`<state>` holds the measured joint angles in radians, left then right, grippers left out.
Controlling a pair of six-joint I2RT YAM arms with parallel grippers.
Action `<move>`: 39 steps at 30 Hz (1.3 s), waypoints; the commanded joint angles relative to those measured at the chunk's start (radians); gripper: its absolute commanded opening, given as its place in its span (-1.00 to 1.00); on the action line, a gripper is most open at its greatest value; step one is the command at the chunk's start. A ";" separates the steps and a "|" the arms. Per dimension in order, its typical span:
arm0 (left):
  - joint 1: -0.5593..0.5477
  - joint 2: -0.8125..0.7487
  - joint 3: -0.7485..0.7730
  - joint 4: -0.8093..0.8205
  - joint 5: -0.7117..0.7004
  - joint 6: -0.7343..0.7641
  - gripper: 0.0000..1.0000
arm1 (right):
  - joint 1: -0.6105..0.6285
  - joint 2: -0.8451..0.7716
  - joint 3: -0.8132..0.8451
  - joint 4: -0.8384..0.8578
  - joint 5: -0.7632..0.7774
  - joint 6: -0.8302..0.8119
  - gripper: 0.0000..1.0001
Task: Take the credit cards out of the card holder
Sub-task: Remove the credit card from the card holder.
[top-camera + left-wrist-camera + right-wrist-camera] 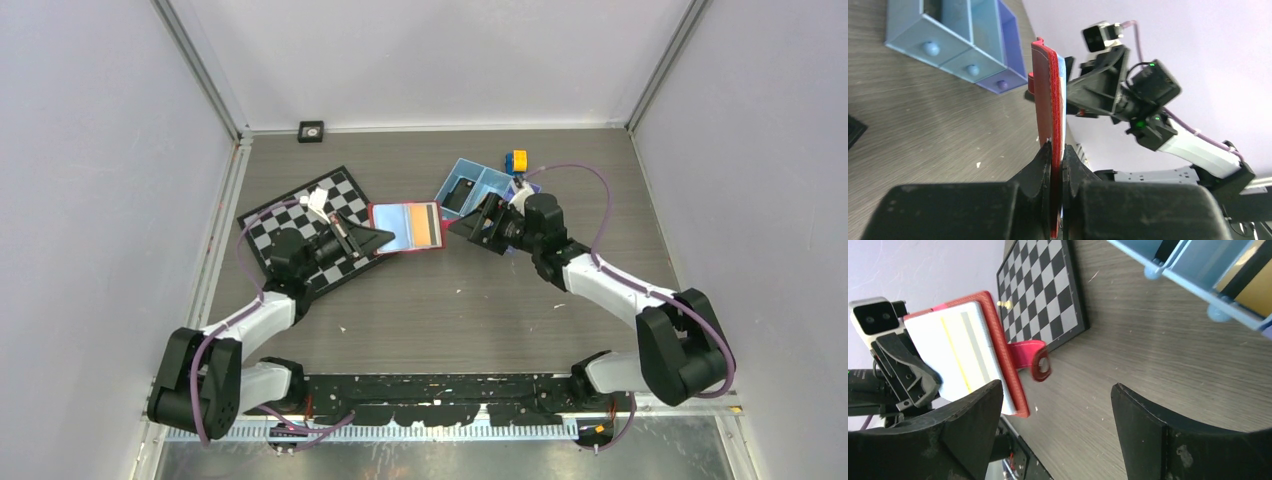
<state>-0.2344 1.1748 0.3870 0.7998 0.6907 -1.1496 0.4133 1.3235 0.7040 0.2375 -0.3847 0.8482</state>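
The red card holder (380, 215) hangs open above the table, its pale blue lining up. An orange-gold credit card (428, 225) shows in its right side. My left gripper (383, 241) is shut on the holder's left edge. In the left wrist view the holder (1047, 90) stands edge-on, pinched between the fingers of the left gripper (1057, 161). My right gripper (470, 227) is open just right of the holder, touching nothing. In the right wrist view the right gripper (1055, 410) has wide jaws. The holder (993, 327) and its snap tab (1039, 365) hang ahead of them to the left.
A blue three-compartment tray (493, 180) stands behind the right gripper, with a dark item in one compartment. A yellow and blue block (517, 161) sits at its far corner. A chessboard (285, 225) lies under the left arm. A small black square (311, 130) rests by the back wall.
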 commanded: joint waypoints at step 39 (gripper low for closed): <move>-0.031 -0.144 0.096 -0.498 -0.215 0.215 -0.01 | 0.053 0.023 -0.112 0.539 -0.164 0.193 -0.99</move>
<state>-0.2619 1.2102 0.3985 0.7879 0.6868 -1.1656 0.4644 1.3483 0.5770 0.8013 -0.5774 1.0725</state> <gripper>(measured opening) 0.448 0.180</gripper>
